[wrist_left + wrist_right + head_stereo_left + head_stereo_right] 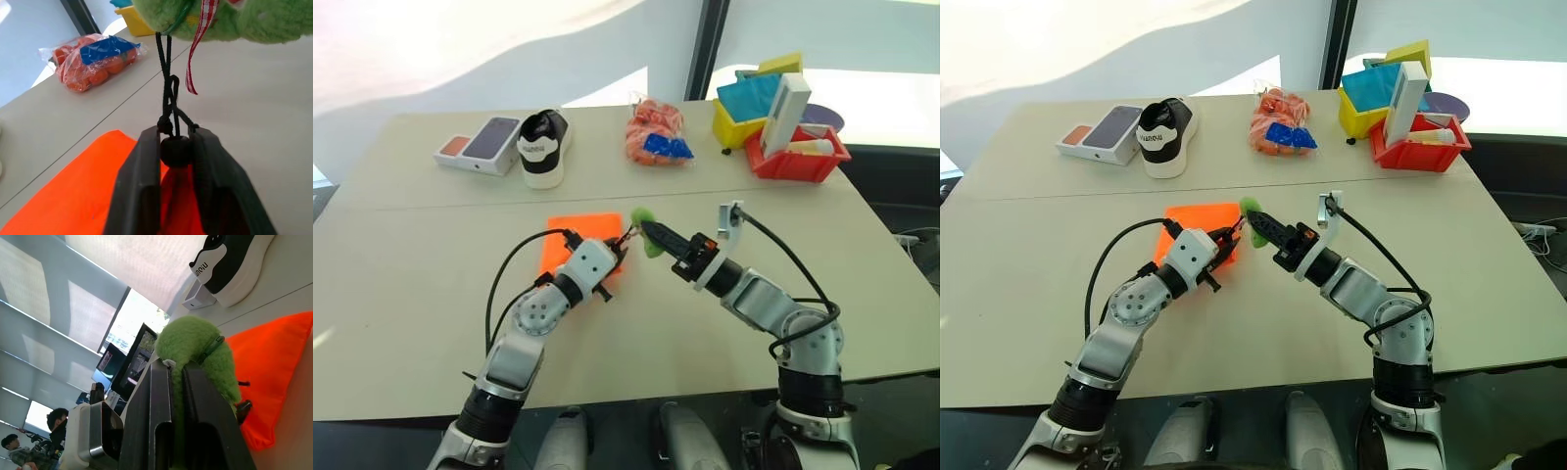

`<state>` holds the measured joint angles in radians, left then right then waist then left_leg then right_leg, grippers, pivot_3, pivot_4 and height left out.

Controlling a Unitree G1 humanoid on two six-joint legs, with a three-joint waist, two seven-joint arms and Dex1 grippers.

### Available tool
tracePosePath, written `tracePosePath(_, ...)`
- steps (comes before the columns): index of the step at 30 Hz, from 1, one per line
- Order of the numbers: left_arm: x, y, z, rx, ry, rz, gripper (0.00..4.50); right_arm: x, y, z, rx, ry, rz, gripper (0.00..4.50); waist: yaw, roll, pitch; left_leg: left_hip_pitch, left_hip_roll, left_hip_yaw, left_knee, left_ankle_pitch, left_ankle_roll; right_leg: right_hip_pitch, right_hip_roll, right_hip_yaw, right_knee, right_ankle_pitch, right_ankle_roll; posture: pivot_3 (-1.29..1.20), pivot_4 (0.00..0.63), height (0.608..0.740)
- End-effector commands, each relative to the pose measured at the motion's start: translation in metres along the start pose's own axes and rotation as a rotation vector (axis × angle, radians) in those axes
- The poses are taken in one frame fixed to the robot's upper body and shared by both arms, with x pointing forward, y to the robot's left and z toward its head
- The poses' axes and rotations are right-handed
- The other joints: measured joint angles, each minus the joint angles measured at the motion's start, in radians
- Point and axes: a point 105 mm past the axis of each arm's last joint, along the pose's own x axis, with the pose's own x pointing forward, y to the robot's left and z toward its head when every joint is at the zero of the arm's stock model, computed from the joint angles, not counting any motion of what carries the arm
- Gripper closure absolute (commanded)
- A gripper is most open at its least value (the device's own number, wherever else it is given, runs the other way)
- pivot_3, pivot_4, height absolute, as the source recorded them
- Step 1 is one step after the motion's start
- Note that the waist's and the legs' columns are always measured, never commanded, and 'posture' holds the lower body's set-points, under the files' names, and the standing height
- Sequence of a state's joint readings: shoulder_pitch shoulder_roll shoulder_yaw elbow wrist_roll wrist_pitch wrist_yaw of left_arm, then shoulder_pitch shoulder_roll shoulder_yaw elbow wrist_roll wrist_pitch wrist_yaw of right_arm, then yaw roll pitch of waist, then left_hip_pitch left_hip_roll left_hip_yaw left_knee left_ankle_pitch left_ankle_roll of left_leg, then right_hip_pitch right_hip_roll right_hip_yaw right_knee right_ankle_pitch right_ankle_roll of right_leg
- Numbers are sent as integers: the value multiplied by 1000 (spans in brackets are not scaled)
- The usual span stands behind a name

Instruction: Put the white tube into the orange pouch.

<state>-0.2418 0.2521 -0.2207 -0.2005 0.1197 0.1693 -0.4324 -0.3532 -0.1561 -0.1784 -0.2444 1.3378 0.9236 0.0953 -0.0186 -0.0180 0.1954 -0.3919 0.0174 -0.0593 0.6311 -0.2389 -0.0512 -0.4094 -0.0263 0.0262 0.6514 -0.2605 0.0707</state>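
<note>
White tube point(811, 147) lies across the red bin point(803, 163) at the far right of the bench point(411, 284), beside the tall white box point(784, 115) that leans between that bin and the yellow bin point(736, 123), well apart from both arms. Much nearer, the orange pouch point(570, 238) lies flat on the bench just ahead of the robot. The left gripper point(175, 147) has its jaws drawn narrow around the small black cord stopper point(174, 150) at the pouch mouth, the black cord point(167, 73) running up from it to the fuzzy green ring point(193, 350). The right gripper point(177, 374) has its jaws clamped on that green ring, holding it above the bench just off the pouch's right side. By my reading this is the loosening step: the two grippers must move apart along the cord to open the mouth, and the tube is untouched. The likeliest failure is the stopper slipping out from between the left jaws, since it is small and round and gripped only at the tips; the cord would then stay cinched. The plush ring could likewise squash and slide out of the right jaws under tension. With nothing pinning the light fabric down, a pull might also drag or lift the whole pouch instead of opening it. Later, the reach to the red bin passes the leaning box, which could be knocked over. The shoe point(543, 147), phone boxes point(480, 145) and orange packet bundle point(656, 132) lie clear.
</note>
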Motion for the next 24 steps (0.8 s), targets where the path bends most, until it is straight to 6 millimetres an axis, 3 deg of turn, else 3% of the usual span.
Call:
tracePosePath(1, 2, 1, 10, 7, -36, 4, 4305, 0, 16, 6, -33, -25, 59, 4500, 0, 0, 0, 0, 0, 0, 0, 0, 0, 0, 0, 0, 0, 0, 0, 0, 150, 740)
tracePosePath(9, -10, 11, 2, 15, 6, 24, 4305, -6, 13, 17, -62, -67, 38, 4500, -1, 0, 0, 0, 0, 0, 0, 0, 0, 0, 0, 0, -1, 0, 0, 0, 150, 740)
tracePosePath(15, -53, 16, -16, 7, 78, -74, 4305, -28, -10, 34, -178, -90, -94, 4500, -1, 0, 0, -1, 0, 0, -2, 0, 0, -1, 0, 0, -2, -2, -3, 0, 150, 740)
tracePosePath(19, -81, 17, -21, -36, 119, -152, 4305, -43, -21, 25, -333, 37, -149, 4500, 1, 1, 0, -1, 0, 1, -3, 0, 0, -1, -1, 0, -3, -2, -4, 0, 150, 740)
tracePosePath(24, -116, 29, -36, -75, 200, -186, 4305, -53, -26, -2, -524, 266, -138, 4500, -2, 1, 1, -1, 2, 2, -3, 0, 0, -2, -1, 0, -4, -4, -6, 0, 150, 740)
